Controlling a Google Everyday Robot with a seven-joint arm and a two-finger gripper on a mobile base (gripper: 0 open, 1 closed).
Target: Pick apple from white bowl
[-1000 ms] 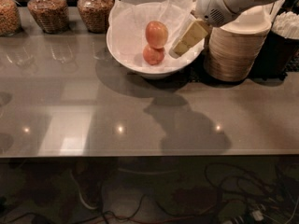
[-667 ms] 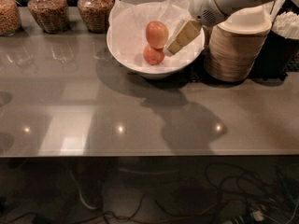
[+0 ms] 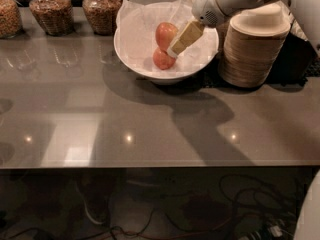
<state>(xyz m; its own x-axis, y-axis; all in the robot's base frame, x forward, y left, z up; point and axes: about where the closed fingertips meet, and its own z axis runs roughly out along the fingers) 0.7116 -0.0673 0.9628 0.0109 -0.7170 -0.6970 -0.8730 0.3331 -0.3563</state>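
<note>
Apple [image 3: 165, 34] in white bowl [image 3: 165, 77], just beside end effector [image 3: 176, 47].

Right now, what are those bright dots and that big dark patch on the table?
Camera view: the dots are light glare on the glossy table; the dark patch is shadow cast by the arm, whose hand reaches into the white bowl beside the apple.

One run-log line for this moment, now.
stage: pre-grasp | tool: inside white bowl, beside apple | apple: in bowl, not yet lifted
</note>
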